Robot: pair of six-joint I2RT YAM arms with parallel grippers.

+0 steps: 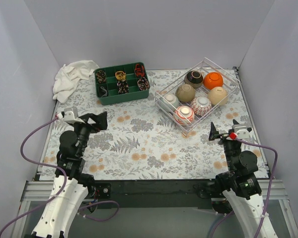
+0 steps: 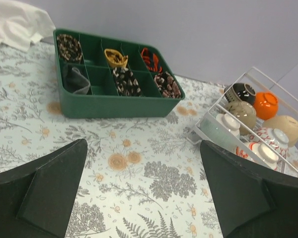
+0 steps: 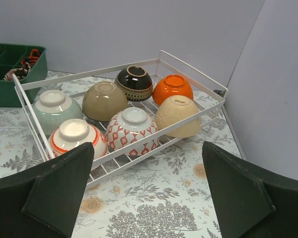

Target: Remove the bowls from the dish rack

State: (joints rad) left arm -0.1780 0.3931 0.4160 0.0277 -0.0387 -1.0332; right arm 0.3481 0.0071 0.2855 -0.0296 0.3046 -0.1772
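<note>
**At two o'clock on the table (image 1: 154,148): a full rack, both claws empty**

Toward two o'clock in the overhead view, the dish rack (image 1: 221,70) sits turned at an angle to the table edges, one corner pointing at the arms. Seven bowls lie in it, all upside down with their foot rings up. The black bowl (image 1: 193,78) and the orange bowl (image 1: 213,80) fill the far end, side by side. The khaki bowl (image 1: 185,92) and the cream bowl (image 1: 218,95) come next. The cream one leans against the rack's four o'clock side wire. Nearer the arms are the pale green bowl (image 1: 169,102) and the red lattice bowl (image 1: 201,105). The red-banded white bowl (image 1: 184,114) is at the near corner, just beside both of them.

At eleven o'clock stands the green tray (image 1: 121,95), its compartments holding small dark and coloured items too small to name. The white cloth (image 1: 72,79) lies crumpled at ten o'clock, just beside the tray's left end.

The left claw (image 2: 143,144) hangs over the table at eight o'clock, its fingers spread wide with nothing between them, and it faces the tray. The right claw (image 3: 148,148) is at four o'clock, equally wide and empty, and points at the rack's right-hand side without touching the wire.
</note>
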